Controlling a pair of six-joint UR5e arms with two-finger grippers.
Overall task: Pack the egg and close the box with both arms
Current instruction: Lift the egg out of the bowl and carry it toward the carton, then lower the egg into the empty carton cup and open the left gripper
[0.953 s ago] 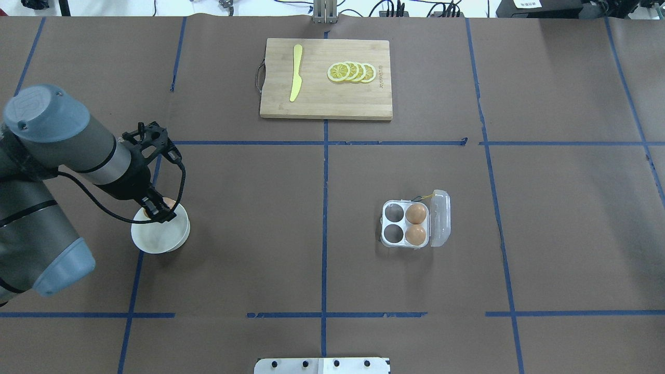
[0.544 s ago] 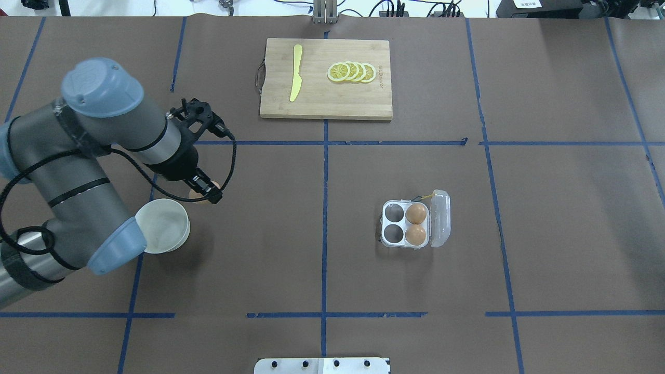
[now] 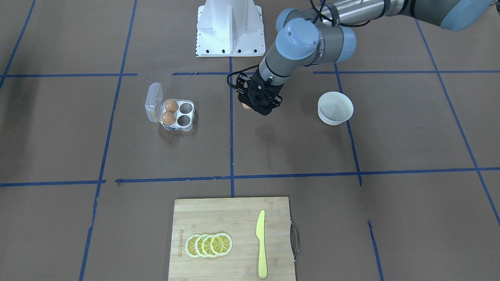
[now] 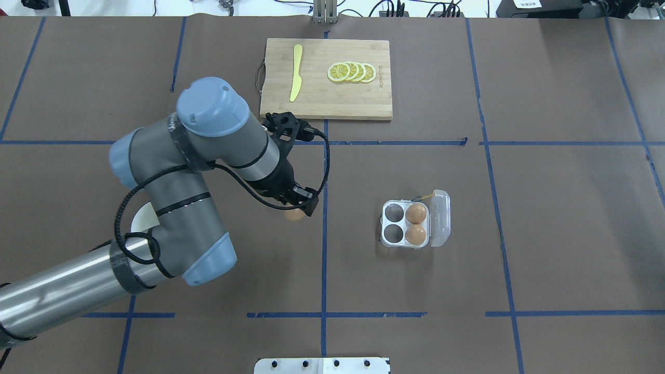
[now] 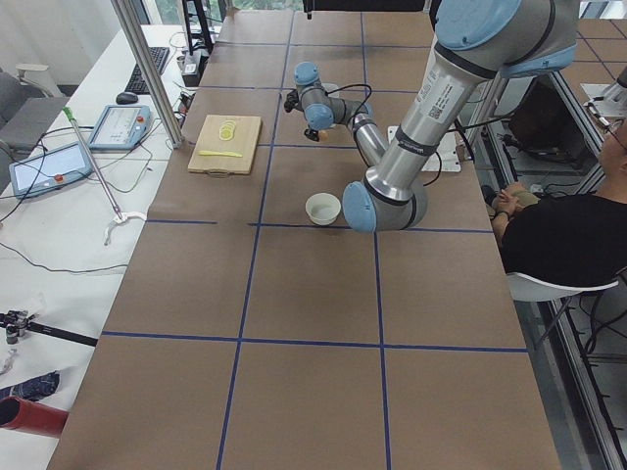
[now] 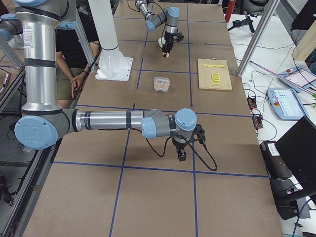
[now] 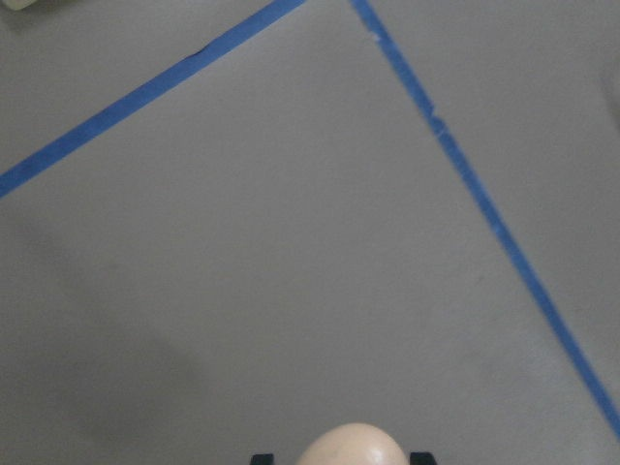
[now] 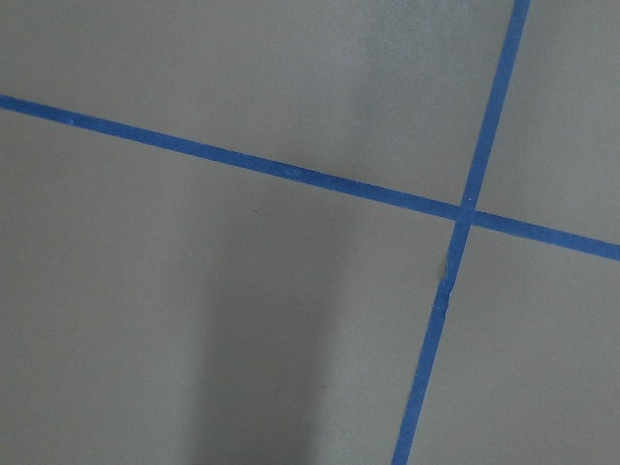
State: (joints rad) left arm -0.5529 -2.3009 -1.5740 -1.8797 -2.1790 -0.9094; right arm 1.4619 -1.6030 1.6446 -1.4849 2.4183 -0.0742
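No word or number can be read with certainty. The cutting board (image 4: 322, 98) has a small dark printed mark (image 4: 380, 77) along one short edge, just beside the lemon slices (image 4: 352, 72). In the front-facing view the same mark (image 3: 180, 245) shows as a short row of letters, too small to make out. Beyond the bench's (image 4: 561, 208) far edge, a white label (image 4: 527, 3) on a black box (image 4: 550, 9) bears dark characters, blurred beyond reading. The lit screens of two tablets (image 5: 120, 125) on the side desk (image 5: 59, 225) show nothing legible.
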